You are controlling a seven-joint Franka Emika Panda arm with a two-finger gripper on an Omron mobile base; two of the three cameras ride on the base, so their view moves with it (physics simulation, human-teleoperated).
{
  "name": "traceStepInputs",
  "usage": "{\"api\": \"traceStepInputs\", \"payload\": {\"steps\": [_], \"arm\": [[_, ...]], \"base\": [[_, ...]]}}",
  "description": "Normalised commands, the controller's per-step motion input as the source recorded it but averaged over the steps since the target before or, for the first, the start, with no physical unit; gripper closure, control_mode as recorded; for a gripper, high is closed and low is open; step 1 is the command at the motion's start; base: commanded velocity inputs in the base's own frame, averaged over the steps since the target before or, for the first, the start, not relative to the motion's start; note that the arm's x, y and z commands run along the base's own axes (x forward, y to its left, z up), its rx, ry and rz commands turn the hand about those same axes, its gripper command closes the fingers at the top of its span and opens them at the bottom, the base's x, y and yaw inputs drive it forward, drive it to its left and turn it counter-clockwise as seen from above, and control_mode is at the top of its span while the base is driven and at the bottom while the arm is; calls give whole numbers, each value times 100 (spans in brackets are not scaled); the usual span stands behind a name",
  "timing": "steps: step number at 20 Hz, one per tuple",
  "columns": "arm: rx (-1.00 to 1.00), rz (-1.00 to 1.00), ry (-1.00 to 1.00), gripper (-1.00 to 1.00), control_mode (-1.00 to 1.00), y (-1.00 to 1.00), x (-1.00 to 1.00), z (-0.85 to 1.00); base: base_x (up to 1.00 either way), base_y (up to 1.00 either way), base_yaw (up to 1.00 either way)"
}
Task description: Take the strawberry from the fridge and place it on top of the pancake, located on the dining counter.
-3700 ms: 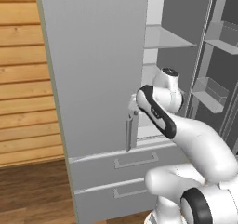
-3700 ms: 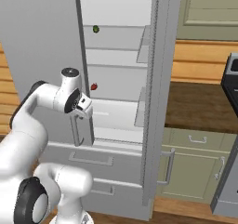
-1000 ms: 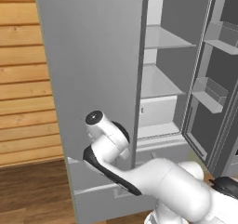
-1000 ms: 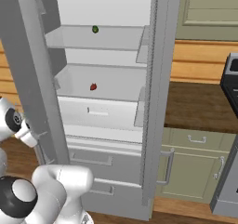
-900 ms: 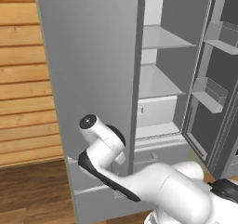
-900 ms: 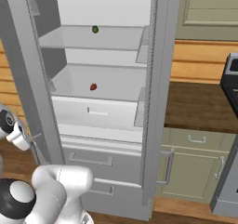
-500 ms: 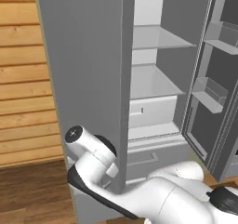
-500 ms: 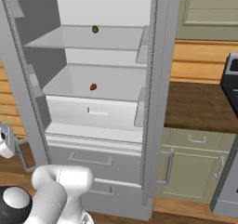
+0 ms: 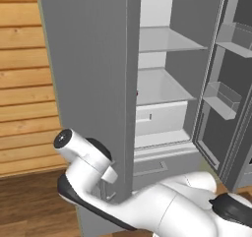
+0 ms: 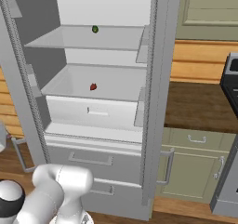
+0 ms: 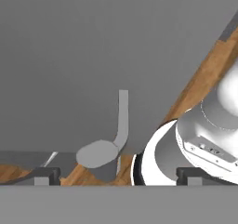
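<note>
Where it lies, the strawberry looks tiny, red.

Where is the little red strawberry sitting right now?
In the right base view, the strawberry sits on the fridge's middle white shelf, left of centre, one shelf below a small green vegetable.

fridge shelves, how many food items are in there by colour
red: 1, the strawberry on the lower shelf of the fridge
dark green: 1, a small vegetable on the upper shelf
total: 2
</note>
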Motion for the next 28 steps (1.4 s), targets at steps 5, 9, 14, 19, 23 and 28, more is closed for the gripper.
{"api": "traceStepInputs", "payload": {"steps": [5, 9, 14, 19, 23, 28], "arm": [[-2, 0, -7, -100, -100, 18, 0, 78], [17, 16, 1, -100, -100, -27, -42, 44], [26, 41, -11, -100, -100, -43, -99, 26], [23, 49, -13, -100, -100, -35, -96, 63], [47, 32, 5, -100, -100, -60, -36, 87], [62, 21, 3, -100, -100, -97, -13, 84]], "base": [[0, 0, 0], [0, 0, 0], [0, 0, 0], [0, 0, 0], [0, 0, 0], [0, 0, 0]]}}
